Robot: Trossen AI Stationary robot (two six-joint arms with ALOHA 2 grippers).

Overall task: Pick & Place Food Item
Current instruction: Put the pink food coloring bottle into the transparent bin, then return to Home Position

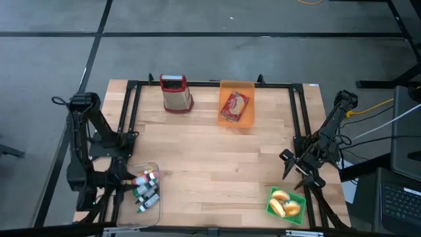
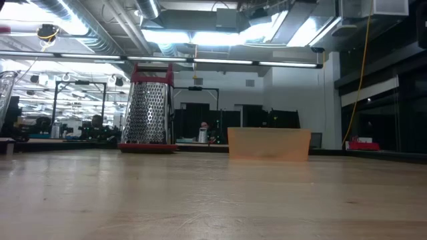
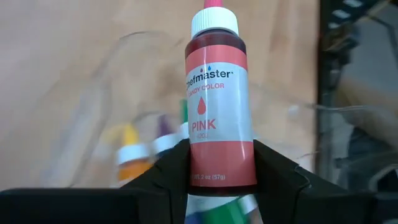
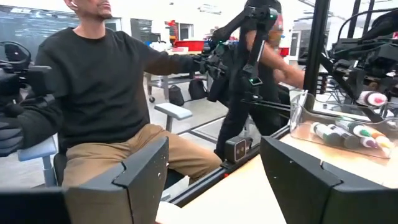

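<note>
Left claw (image 3: pixel 219 180) grips a pink bottle (image 3: pixel 217 99), label readable only wrist-side.

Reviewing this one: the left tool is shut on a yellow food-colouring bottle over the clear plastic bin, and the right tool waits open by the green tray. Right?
Not quite. The bottle in the left tool is the pink food-colouring bottle with a white cap, as its label reads in the left wrist view. The rest holds: it is over the clear plastic bin, and the right tool waits open by the green tray.
</note>
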